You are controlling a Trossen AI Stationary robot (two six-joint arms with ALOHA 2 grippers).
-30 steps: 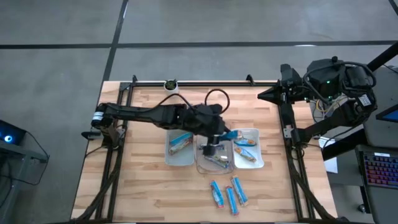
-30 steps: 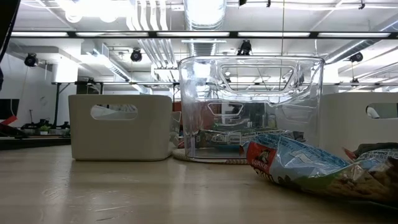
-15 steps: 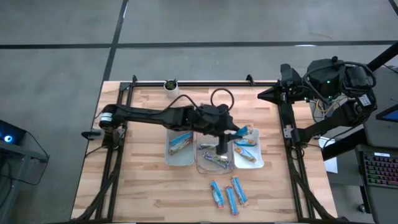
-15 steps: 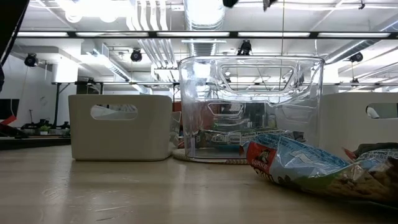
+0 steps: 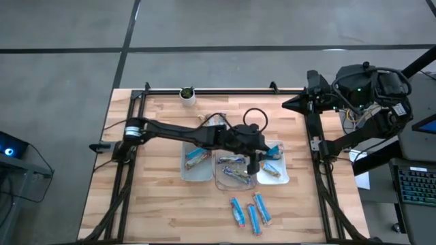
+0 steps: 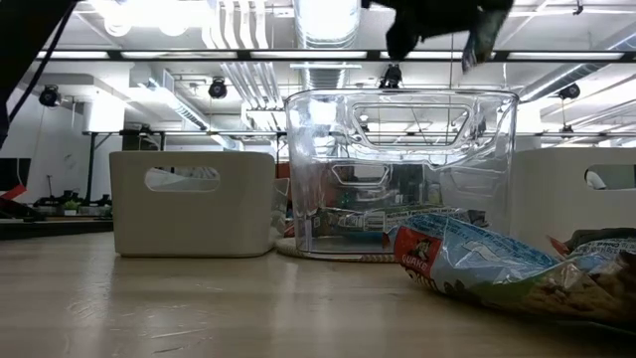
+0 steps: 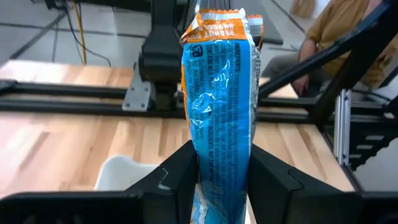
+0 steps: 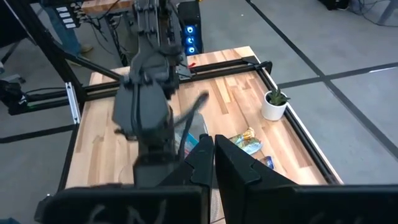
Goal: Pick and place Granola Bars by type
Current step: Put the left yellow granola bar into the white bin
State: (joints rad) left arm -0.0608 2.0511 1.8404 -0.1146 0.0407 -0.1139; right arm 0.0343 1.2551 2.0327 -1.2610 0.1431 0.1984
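Three trays (image 5: 197, 174), potted plant (image 5: 187, 94)

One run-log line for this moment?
left gripper: shut on blue-and-orange wrapped granola bar | over right pale tray | right gripper: parked, shut

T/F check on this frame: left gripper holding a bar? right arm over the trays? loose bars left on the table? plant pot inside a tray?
1. The left gripper holds a blue bar between its fingers. True.
2. The right arm is working over the trays. False: it is parked off the table's right side; only the left arm reaches over the trays.
3. Three blue bars lie loose on the table in front of the trays. True.
4. The plant pot sits inside the left tray. False: it stands alone at the table's far edge.
5. The right gripper holds a bar. False: its fingers are shut with nothing between them.
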